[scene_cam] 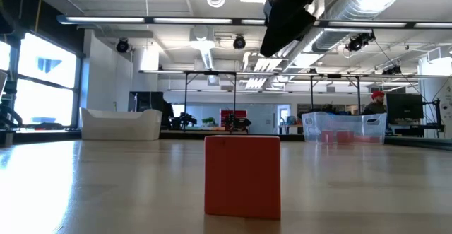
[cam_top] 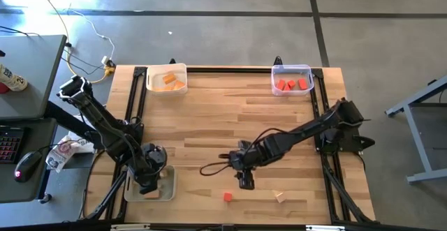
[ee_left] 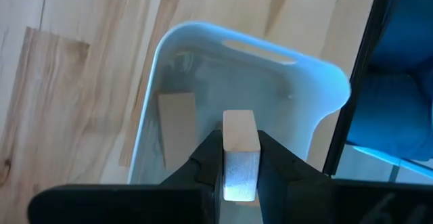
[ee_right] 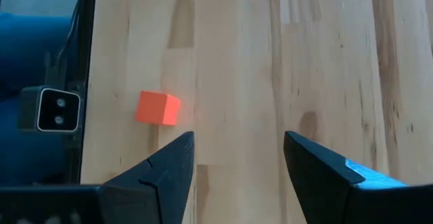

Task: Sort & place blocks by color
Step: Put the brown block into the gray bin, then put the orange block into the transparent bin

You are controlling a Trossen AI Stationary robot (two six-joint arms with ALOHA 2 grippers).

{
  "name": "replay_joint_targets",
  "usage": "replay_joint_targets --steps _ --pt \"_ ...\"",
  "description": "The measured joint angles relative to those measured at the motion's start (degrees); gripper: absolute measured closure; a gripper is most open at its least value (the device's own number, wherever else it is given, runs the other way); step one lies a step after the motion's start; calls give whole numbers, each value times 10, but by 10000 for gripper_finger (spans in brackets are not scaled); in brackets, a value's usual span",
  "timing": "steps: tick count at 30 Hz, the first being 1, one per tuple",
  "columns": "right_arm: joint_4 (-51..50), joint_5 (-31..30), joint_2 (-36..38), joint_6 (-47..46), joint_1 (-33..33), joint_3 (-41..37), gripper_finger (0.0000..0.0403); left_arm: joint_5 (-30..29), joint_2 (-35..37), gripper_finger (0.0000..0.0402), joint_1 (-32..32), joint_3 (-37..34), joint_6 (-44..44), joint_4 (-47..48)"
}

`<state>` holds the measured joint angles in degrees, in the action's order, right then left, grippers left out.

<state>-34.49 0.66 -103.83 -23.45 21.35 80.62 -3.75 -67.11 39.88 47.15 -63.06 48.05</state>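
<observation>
Table [cam_top: 209, 112] of pale wood carrying three translucent trays. Left gripper [ee_left: 240, 160], above the near-left tray [ee_left: 203, 55], has its jaws clamped on a tan block [ee_left: 240, 139]; a second tan block [ee_left: 177, 126] lies in that tray. Right gripper [ee_right: 237, 160] hovers over bare wood near the table's front with jaws spread and empty, just beside a loose red cube [ee_right: 157, 108]. Another tan block [cam_top: 280, 197] rests near the front edge. Far-left tray [cam_top: 167, 79] holds orange blocks [cam_top: 170, 82]; far-right tray [cam_top: 292, 78] holds red blocks [cam_top: 292, 85].
</observation>
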Motion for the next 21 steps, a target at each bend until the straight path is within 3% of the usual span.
replay_joint_targets --steps 8,21 --pt "37 -50 0 -35 39 0 190 8 0 343 0 -21 -3 -18" --pt "107 -64 -31 -31 73 0 190 7 -1 257 -1 -26 -14 -20"
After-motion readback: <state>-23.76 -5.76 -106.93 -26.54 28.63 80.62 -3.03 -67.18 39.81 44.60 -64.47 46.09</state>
